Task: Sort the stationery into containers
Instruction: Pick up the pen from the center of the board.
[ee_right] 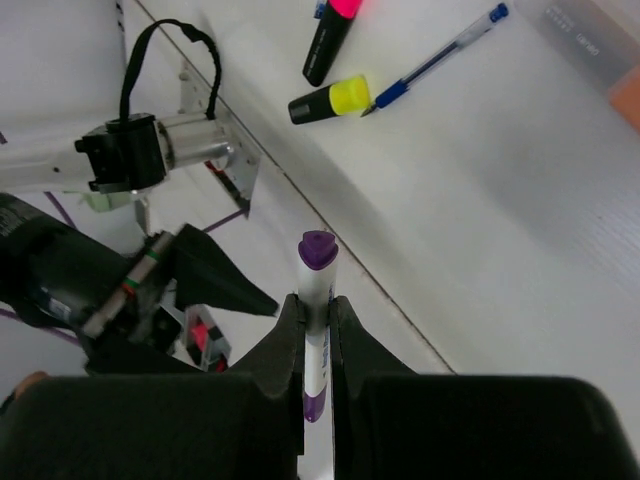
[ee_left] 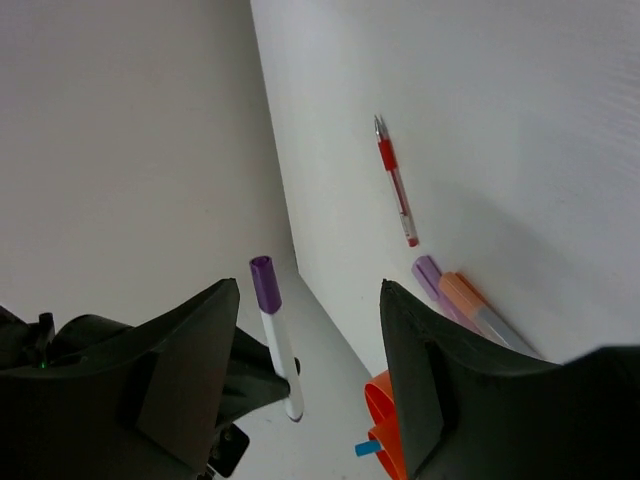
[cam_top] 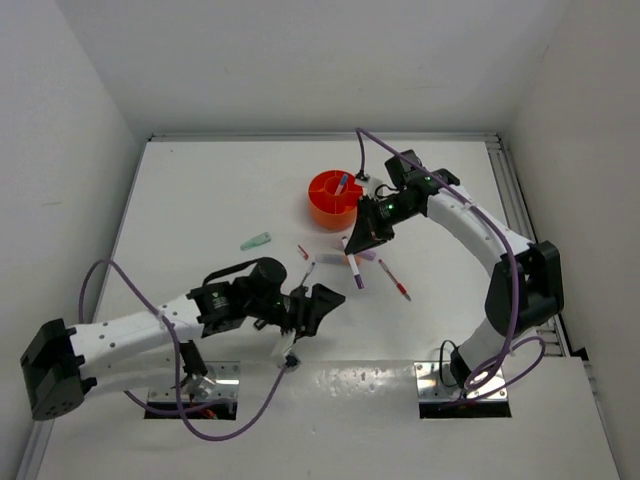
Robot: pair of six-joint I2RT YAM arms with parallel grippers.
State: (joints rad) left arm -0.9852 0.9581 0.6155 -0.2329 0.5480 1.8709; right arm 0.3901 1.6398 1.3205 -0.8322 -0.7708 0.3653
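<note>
My right gripper (cam_top: 356,243) (ee_right: 316,300) is shut on a white marker with a purple cap (cam_top: 355,272) (ee_right: 318,285) (ee_left: 272,330). It holds the marker above the table, just in front of the orange tub (cam_top: 333,199) (ee_left: 383,415). A pen (cam_top: 342,182) stands in the tub. My left gripper (cam_top: 318,303) (ee_left: 310,290) hangs open near the table's middle with nothing between its fingers. On the table lie a red pen (cam_top: 400,286) (ee_left: 397,182), a lilac marker (ee_left: 430,276), an orange marker (ee_left: 468,300), a green marker (cam_top: 256,241), a blue pen (ee_right: 440,56), and pink-capped (ee_right: 334,28) and yellow-capped (ee_right: 330,98) highlighters.
White walls close in the table on the left, back and right. A metal rail (cam_top: 520,200) runs along the right edge. Purple cables (cam_top: 390,150) loop over both arms. The arm bases and mounting plates (cam_top: 450,385) sit at the near edge.
</note>
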